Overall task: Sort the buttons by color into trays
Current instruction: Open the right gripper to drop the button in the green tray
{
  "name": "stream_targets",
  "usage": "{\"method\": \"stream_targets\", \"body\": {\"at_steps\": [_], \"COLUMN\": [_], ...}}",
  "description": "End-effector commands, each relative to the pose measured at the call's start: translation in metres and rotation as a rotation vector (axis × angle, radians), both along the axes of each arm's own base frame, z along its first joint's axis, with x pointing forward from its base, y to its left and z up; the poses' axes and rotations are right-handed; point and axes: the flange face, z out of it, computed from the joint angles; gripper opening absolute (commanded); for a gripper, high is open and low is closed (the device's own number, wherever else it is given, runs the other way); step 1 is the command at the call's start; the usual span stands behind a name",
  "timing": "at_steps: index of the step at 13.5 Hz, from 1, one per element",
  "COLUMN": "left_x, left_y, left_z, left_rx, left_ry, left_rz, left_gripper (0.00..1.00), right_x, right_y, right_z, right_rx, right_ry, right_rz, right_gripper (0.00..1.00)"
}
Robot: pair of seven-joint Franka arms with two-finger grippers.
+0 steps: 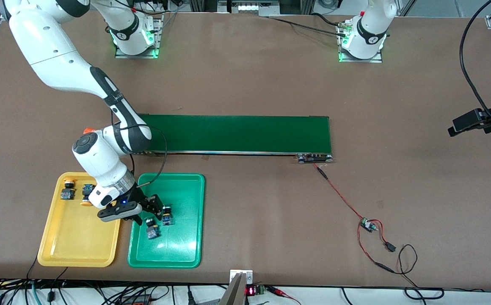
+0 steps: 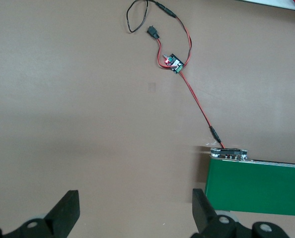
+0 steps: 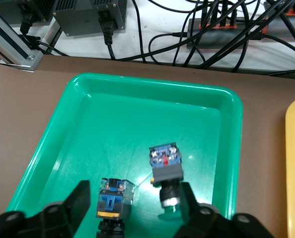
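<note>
Two buttons with yellow-orange caps [image 1: 68, 189] [image 1: 87, 195] lie in the yellow tray [image 1: 76, 245], toward its end nearest the conveyor. Two more buttons [image 1: 167, 215] [image 1: 152, 231] lie in the green tray [image 1: 182, 250]. My right gripper [image 1: 146, 212] hangs low over the green tray, open. In the right wrist view its gripper [image 3: 135, 203] is open around both buttons: one shows a green cap [image 3: 166, 173], the other's cap [image 3: 112, 198] is hidden. My left gripper [image 2: 135, 203] is open and empty, high over bare table near the conveyor's end.
The long dark-green conveyor belt [image 1: 237, 133] lies across the middle, just above the trays in the front view. A small circuit board [image 1: 368, 224] with red and black wires lies toward the left arm's end. Cables run along the table's front edge.
</note>
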Motion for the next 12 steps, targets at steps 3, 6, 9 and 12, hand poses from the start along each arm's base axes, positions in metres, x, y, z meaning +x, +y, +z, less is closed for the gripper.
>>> {"method": "stream_targets", "body": {"at_steps": [3, 6, 9, 12], "left_x": [-0.024, -0.032, -0.031, -0.03], "left_y": [-0.002, -0.002, -0.01, -0.02], "left_z": [0.009, 0.027, 0.028, 0.025], "left_rx": [0.024, 0.018, 0.01, 0.007], "left_ry": [-0.047, -0.015, -0.014, -0.011], "left_rz": [-0.013, -0.009, -0.02, -0.035], "left_gripper": [1.0, 1.0, 1.0, 1.0], "right_x": [-0.007, -0.023, -0.034, -0.048], "right_y": [0.006, -0.001, -0.004, -0.009], "right_z": [0.003, 0.019, 0.059, 0.114], "right_rx": [-0.013, -0.038, -0.093, -0.168], "right_ry": [-0.009, 0.005, 0.092, 0.221], "right_rz": [0.022, 0.023, 0.011, -0.03], "right_gripper": [1.0, 1.0, 1.0, 1.0]}}
